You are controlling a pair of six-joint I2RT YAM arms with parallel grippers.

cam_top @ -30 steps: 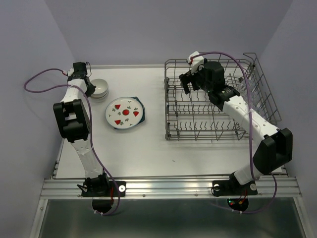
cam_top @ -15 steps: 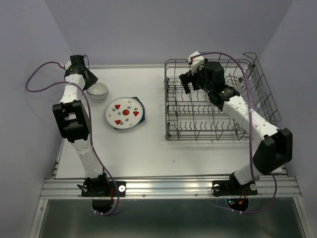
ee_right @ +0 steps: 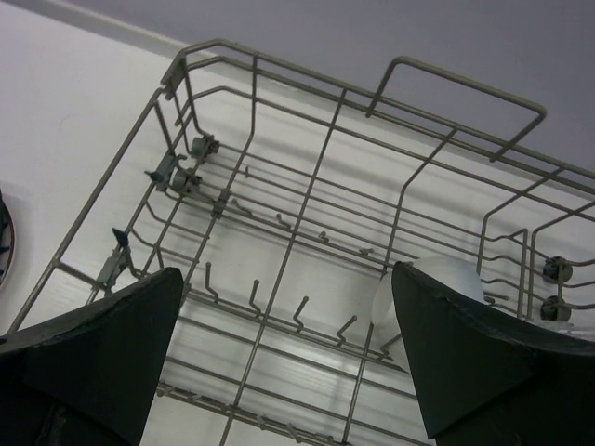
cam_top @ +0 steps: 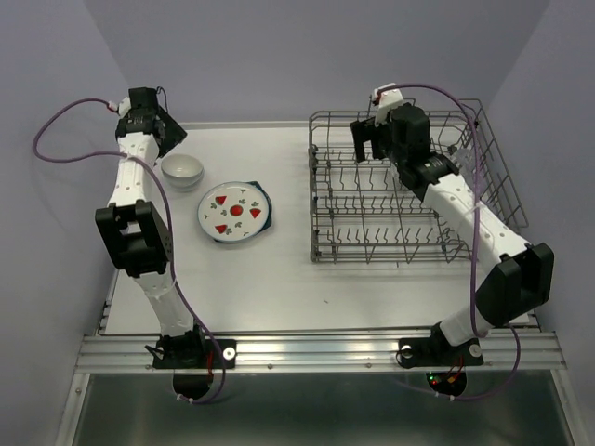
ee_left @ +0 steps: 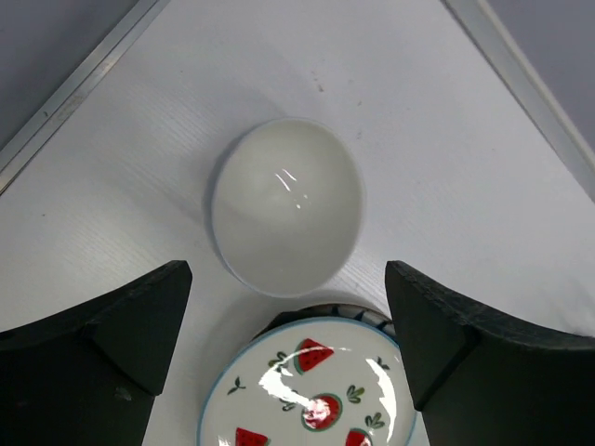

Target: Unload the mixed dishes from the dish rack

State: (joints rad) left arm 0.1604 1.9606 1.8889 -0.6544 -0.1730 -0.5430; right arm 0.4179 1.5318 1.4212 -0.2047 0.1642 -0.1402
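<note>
- Table [cam_top: 279, 279]: white top, carrying the whole scene, with both arm bases at the near edge.
- Dish rack [cam_top: 321, 195]: grey wire, sitting on the right half of the table, taller wire section along its far right side. Rows of upright tines standing bare across the floor of the dish rack [ee_right: 294, 232] in the right wrist view.
- Right gripper [cam_top: 372, 153]: hanging over the rack's back left corner, pointing mostly sideways, tilted a little down. Fingers spread wide in the wrist view, right gripper [ee_right: 288, 372] holding nothing, wire and a white rounded dish below.
- Left gripper [cam_top: 160, 135]: up at the table's far left corner, above the bowl. Fingers wide apart, left gripper [ee_left: 288, 362] empty, bowl and plate framed between them from above.
- Teal plate [cam_top: 266, 206]: flat on the table left of the rack, only a dark rim peeking out on the right.
- Strawberry plate [cam_top: 234, 214]: lying on top of the teal plate, face up; strawberry plate [ee_left: 307, 390] just beside the bowl.
- White bowl [cam_top: 182, 170]: upright on the table, out of the rack, near the far left; white bowl [ee_left: 285, 218] clear of both fingers.
- White rounded dish [ee_right: 446, 279]: inside the rack near its middle, behind the wires; exact shape hard to tell.
</note>
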